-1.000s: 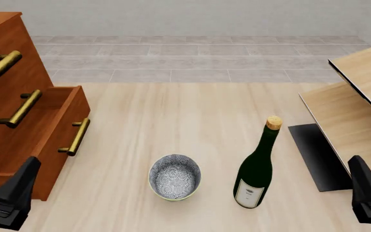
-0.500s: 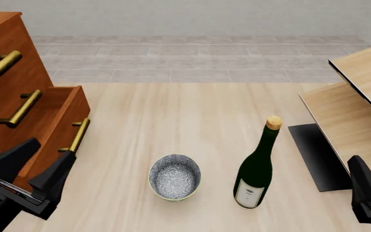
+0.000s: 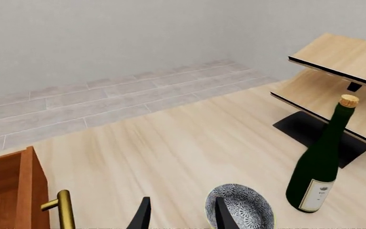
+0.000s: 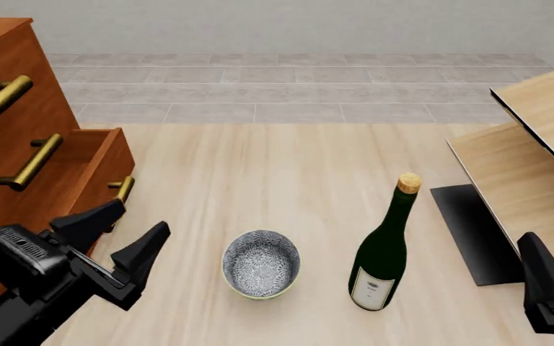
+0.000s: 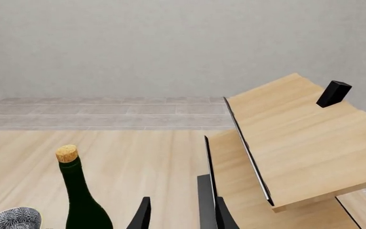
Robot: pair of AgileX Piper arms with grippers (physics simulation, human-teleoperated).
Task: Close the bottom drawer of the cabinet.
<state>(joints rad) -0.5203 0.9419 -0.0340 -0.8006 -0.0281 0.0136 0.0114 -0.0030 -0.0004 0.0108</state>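
One cabinet (image 4: 8,144), three drawers, one bottle (image 4: 385,252), one bowl (image 4: 260,264).

The cabinet (image 4: 12,137) was reddish-brown with brass handles; the bowl (image 4: 260,264) wore a fine blue-grey and white pattern, the bottle (image 4: 385,252) was dark green with a tan cork and pale label, the desk (image 4: 287,166) light wood

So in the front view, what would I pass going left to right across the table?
Reddish-brown wooden cabinet with its bottom drawer pulled out → black left gripper, jaws spread → patterned blue-grey bowl → dark green corked bottle → pale wooden shelf unit with black edges.
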